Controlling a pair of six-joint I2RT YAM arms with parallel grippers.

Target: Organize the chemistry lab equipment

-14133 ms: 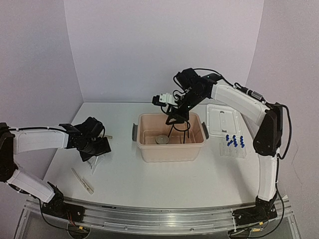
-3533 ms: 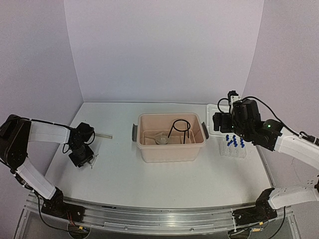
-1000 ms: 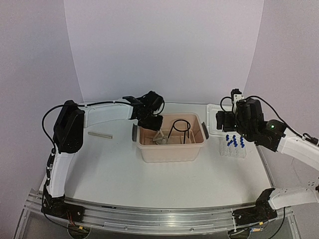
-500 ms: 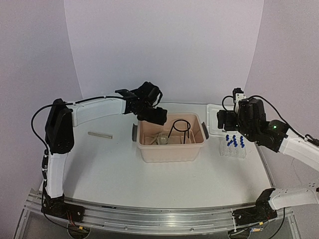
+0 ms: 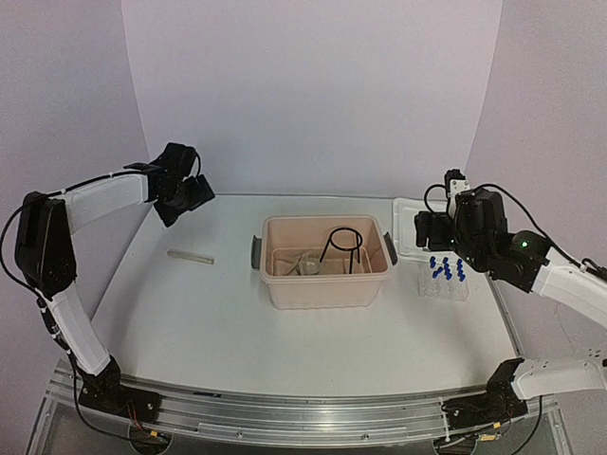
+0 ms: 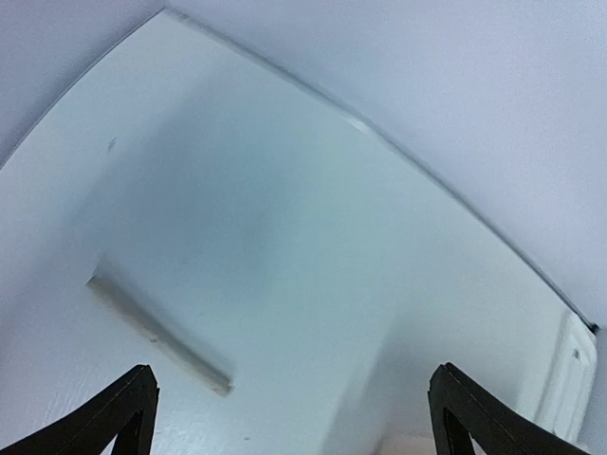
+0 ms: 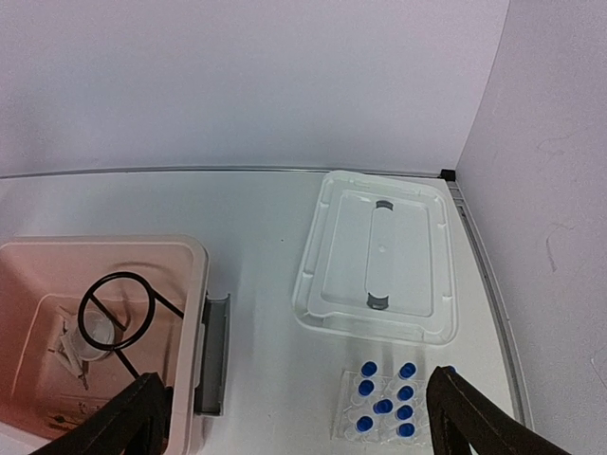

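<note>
Top view: the beige tub (image 5: pixel 325 284) sits mid-tabletop (image 5: pixel 228 332) with the black wire ring stand (image 5: pixel 343 246) inside, evidently the collecting point; the beige rod (image 5: pixel 190 256) lies alone at left, well apart from the raised left pincer (image 5: pixel 187 201).

Left wrist view: pincer spread, empty; the rod lies below, probably the next pick.

Right wrist view: right pincer (image 7: pixel 294 379) spread, empty, above the blue-capped tubes (image 7: pixel 383 406) standing in the clear tube rack (image 7: pixel 343 412); the clear funnel (image 7: pixel 81 343) rests in the tub.
</note>
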